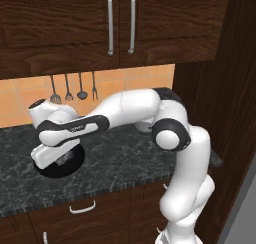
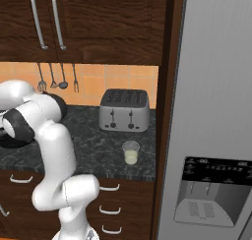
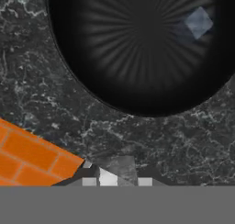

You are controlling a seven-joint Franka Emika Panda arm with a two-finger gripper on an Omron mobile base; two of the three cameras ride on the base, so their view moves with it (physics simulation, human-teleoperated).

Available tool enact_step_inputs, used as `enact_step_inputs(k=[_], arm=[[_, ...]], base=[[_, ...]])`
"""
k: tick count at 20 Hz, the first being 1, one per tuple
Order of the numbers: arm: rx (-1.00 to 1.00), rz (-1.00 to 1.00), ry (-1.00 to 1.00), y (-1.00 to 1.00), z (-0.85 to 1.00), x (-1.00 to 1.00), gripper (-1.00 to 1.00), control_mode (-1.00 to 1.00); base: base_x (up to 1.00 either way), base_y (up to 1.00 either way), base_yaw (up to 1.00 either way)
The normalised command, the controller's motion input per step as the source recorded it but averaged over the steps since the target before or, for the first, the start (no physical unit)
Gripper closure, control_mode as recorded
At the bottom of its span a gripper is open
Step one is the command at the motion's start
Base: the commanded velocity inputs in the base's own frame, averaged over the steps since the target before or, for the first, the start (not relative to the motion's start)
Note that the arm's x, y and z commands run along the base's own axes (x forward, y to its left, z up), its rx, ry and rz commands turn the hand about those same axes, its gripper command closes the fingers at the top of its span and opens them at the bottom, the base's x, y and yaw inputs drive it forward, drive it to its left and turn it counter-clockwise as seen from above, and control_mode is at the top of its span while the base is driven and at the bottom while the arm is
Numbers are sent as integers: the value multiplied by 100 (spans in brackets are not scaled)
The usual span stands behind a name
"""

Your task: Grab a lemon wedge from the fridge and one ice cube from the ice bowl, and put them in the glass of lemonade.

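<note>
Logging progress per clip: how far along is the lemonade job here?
Done: nothing visible. The glass seems to hold only pale drink, and the fridge is shut. In hand: the fingers are over the black bowl with a pale grey block between them, possibly an ice cube; another cube lies in the bowl. Left: cube into glass, then the lemon wedge.

A silver toaster (image 2: 124, 110) stands on the dark counter (image 2: 101, 150) below hanging utensils (image 2: 58, 76) and wood cabinets (image 2: 98, 17).
</note>
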Motion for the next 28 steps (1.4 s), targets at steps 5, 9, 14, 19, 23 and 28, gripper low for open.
enact_step_inputs(k=[5,9,14,19,23,28], arm=[[1,0,0,-100,39,-45,100,-100],[1,0,0,-100,24,-43,100,-100],[0,0,0,-100,15,-26,100,-100],[0,-7,1,-100,19,-9,100,-100],[0,-14,3,-100,27,0,100,-100],[0,-30,0,-100,40,0,100,-100]], base=[[0,0,0],[0,0,0],[0,0,0],[0,0,0],[0,0,0],[0,0,0]])
